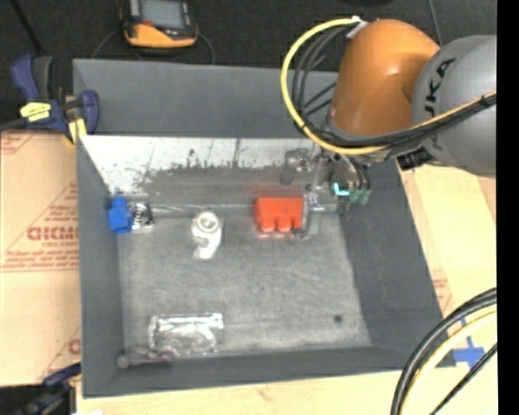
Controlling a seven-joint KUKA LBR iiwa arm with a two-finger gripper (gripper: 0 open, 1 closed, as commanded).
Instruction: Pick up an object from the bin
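Red-orange block [278, 215]: lies flat on the floor of the grey bin [242, 102], right of centre and toward the far wall, with its near edge scalloped into rounded lobes. It is judged a rigid moulded plastic piece, light, not fragile, and with smooth faces that may slip under a light pinch. The best hold is probably across the two straight parallel sides, clear of the lobed edge, where a grip would seat unevenly. The gripper [313, 213] sits low at the block's right end, just beside or touching it; which one cannot be told, nor whether the gripper is open or closed. The block is not seen to be held. Further left, well apart, a small white plastic fitting [207, 234] lies on the floor, and beyond it a blue-and-metal part [125, 215] near the left wall. A clear plastic packet [186, 332] lies at the near-left corner.
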